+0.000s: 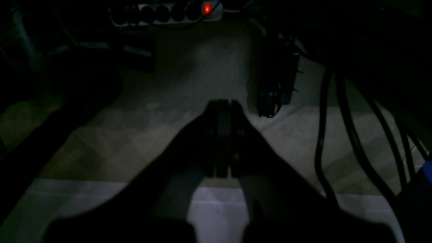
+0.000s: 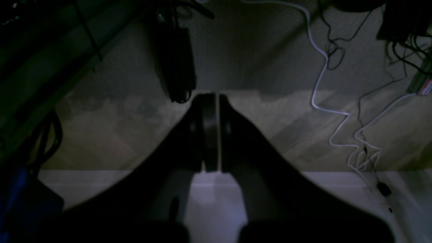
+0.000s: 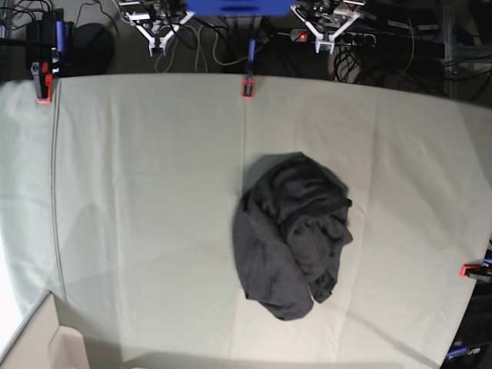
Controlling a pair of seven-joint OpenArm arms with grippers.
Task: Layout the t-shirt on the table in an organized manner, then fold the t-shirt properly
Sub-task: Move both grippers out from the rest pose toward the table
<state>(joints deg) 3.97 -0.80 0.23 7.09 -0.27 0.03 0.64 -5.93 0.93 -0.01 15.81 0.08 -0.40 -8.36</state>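
Observation:
The t-shirt (image 3: 292, 234) lies in a crumpled dark charcoal heap right of centre on the table (image 3: 138, 192), whose pale grey-green cloth is creased. No gripper is near it. In the dim left wrist view my left gripper (image 1: 223, 101) is shut with nothing between its fingers, pointing at a floor area away from the shirt. The right wrist view shows my right gripper (image 2: 212, 95) shut and empty as well, over the same kind of dim floor. Neither wrist view shows the t-shirt.
Red-orange clamps (image 3: 247, 87) (image 3: 44, 84) (image 3: 473, 270) grip the table edges. A power strip with a red light (image 1: 206, 8) and black cables (image 1: 320, 135) lie beyond the left gripper. A white cable (image 2: 324, 84) and a dark box (image 2: 175, 67) lie near the right one.

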